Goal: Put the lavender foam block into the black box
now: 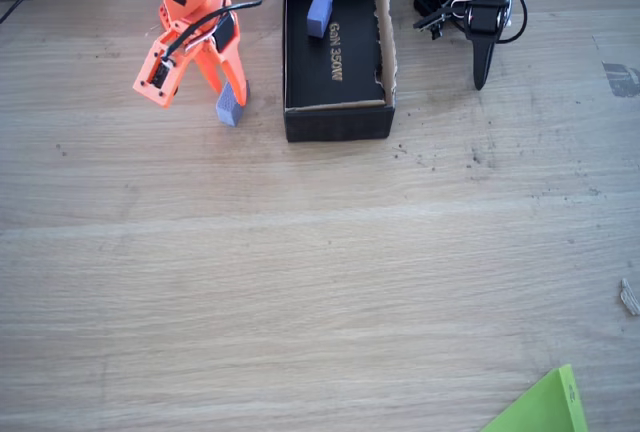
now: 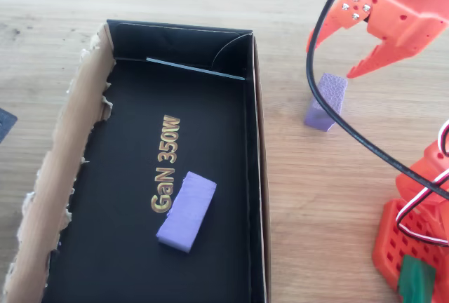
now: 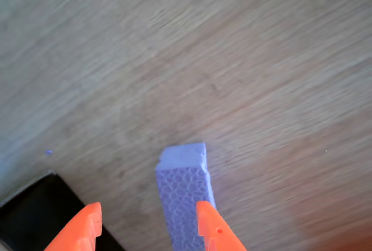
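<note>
Beside black box (image 1: 336, 102), lavender foam block (image 1: 229, 105)

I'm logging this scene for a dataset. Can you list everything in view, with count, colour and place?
box: 1, black with torn brown edges and gold lettering, top centre of the fixed view.
block in box: 1, lavender, lying on the box floor beside the lettering.
block on table: 1, lavender, standing outside the box, at the tool's tips.
table: 1, light wood.
green sheet: 1, bottom right corner of the fixed view.
arms: 2, one orange and one black.
tool: 1, orange, open, fingers either side of the block on table.
</note>
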`<state>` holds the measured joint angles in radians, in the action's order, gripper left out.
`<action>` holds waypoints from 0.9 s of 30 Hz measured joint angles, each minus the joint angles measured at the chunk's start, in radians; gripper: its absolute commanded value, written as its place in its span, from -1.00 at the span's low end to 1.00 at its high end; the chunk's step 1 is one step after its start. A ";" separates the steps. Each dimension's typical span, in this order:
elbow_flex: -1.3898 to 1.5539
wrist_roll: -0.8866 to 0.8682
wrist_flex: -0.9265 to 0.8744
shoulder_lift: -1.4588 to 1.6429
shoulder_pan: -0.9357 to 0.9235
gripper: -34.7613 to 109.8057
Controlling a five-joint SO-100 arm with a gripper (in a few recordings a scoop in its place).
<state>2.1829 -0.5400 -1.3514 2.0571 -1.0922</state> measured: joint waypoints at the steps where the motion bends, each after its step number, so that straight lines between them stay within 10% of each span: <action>1: -0.002 0.018 0.006 -0.009 -0.006 -0.21; 27: -0.037 0.031 0.028 -0.101 -0.023 -0.20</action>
<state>2.1460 -0.5093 -1.3238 1.9558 -1.1152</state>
